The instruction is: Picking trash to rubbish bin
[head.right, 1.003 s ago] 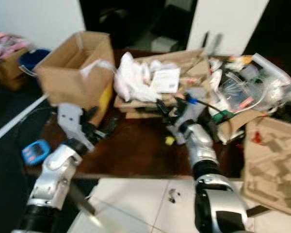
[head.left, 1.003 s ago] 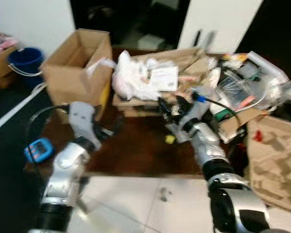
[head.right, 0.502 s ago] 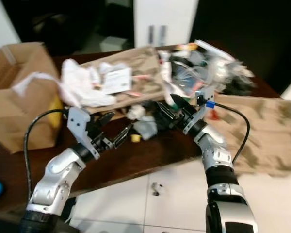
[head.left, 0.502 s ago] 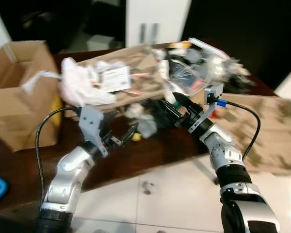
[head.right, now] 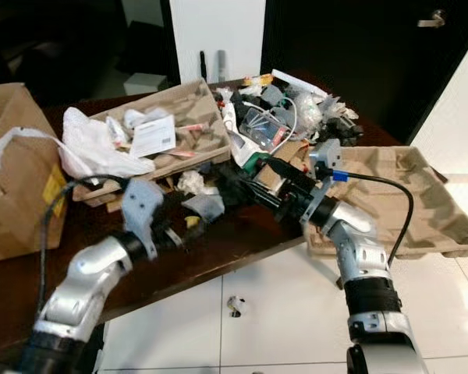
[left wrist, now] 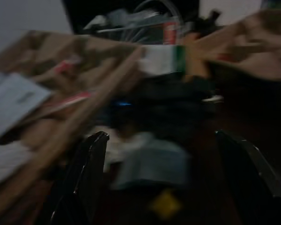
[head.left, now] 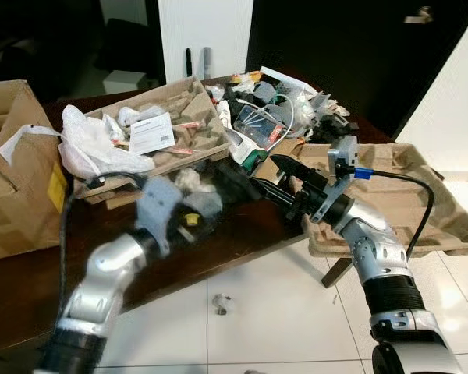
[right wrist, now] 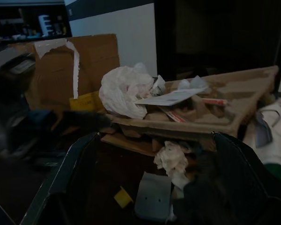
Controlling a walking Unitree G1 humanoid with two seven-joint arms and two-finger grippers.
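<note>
Since half a second ago I've moved both grippers to the right over the dark table [head.left: 242, 241]. Left gripper [head.right: 174, 236] and right gripper [head.left: 246, 181] both stand apart, flanking the grey scrap [right wrist: 152, 195] and yellow bit [right wrist: 123, 197].

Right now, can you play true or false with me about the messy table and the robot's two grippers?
1. The white plastic bag lies on the floor. False: it rests on the cardboard tray on the table.
2. Both grippers are open. True: the left gripper and the right gripper have their fingers spread.
3. A small yellow scrap lies on the dark table. True.
4. The right gripper holds a bottle. False: it holds nothing.
</note>
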